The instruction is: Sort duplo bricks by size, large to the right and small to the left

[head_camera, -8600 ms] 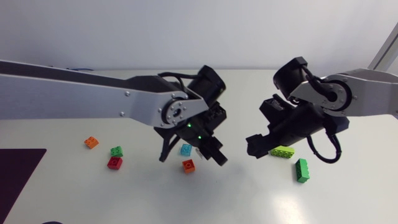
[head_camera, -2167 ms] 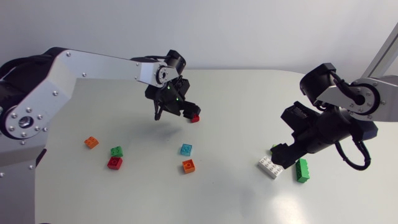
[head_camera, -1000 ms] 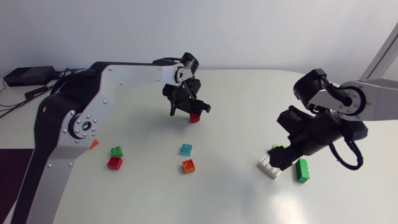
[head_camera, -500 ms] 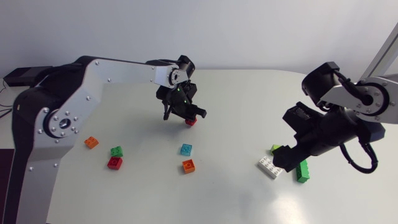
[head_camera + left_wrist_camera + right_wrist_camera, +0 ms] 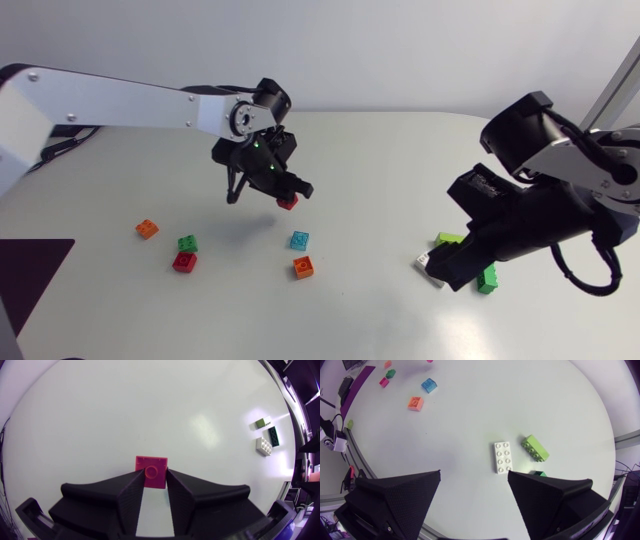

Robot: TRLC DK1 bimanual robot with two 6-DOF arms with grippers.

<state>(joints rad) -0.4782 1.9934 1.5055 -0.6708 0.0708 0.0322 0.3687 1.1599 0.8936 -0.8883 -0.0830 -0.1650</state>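
Carrying the small red brick (image 5: pixel 288 202) clear of the table (image 5: pixel 380 170), the left end effector (image 5: pixel 283 194) has swung back from the far middle toward the green brick (image 5: pixel 299 240) and the other red brick (image 5: pixel 303 266). This small piece is now heading leftward, as the sort requires. Its fingers are clenched on the brick from both sides, with the arm stretched long and the wrist tipped down. The right end effector (image 5: pixel 445 270) hangs released and empty over the white brick (image 5: pixel 425 266), beside the light green brick (image 5: pixel 448 238).
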